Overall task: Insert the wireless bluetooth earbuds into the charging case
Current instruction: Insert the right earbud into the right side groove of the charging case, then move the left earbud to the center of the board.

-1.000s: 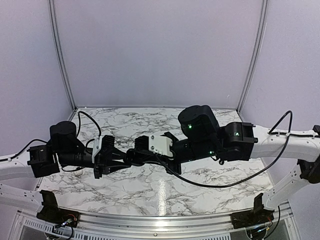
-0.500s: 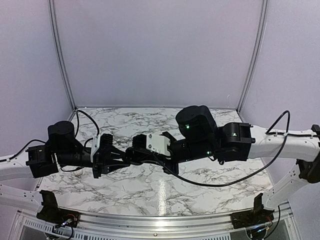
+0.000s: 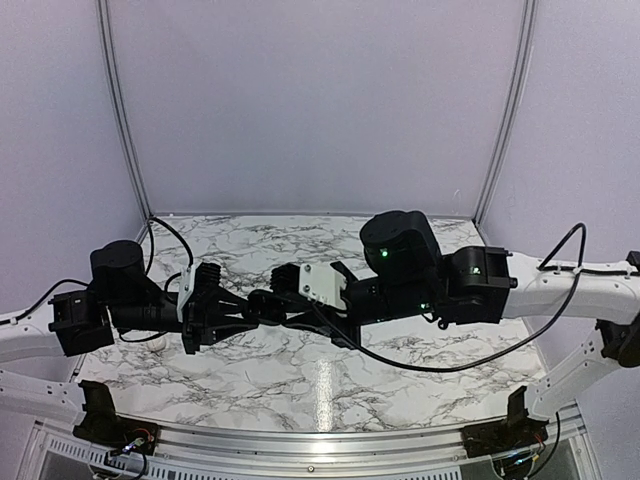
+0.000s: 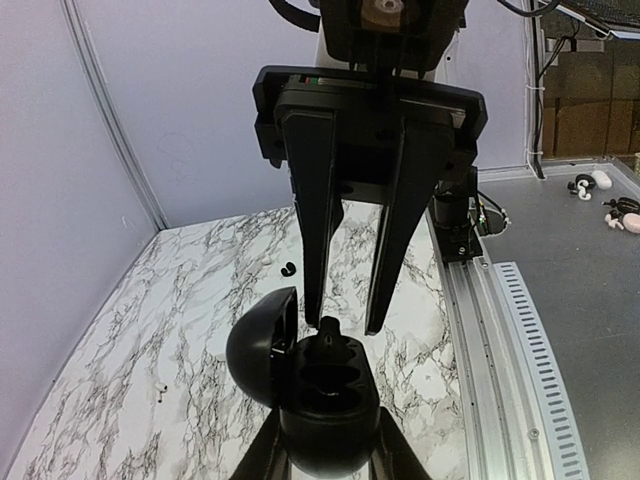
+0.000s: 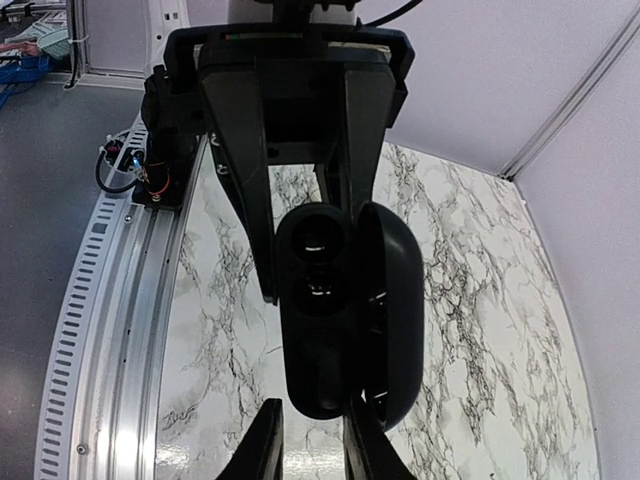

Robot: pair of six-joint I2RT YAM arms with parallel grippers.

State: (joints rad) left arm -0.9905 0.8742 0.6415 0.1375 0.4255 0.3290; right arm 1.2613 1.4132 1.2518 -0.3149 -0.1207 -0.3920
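The left gripper [image 4: 326, 455] has its jaws clenched on the rounded lower body of the case [image 4: 325, 400] and holds it in the air above the marble bench [image 4: 180, 330], roughly midway between the two arms. In these views the case looks black, not white. Its lid [image 4: 262, 350] is swung open to one side, and the two wells face the right arm.

The right gripper [image 4: 342, 322] points at the open case from the opposite side. Its jaws are released, with a clear gap between them, and the tips sit just at the rim of the wells. A small dark earbud [image 4: 328, 327] sits at the mouth of the near well, close to one fingertip. It is not pinched between the two. I cannot tell how deep it sits.

A second earbud [image 4: 289, 268] lies on the bench, well apart from the case, towards the right side wall.
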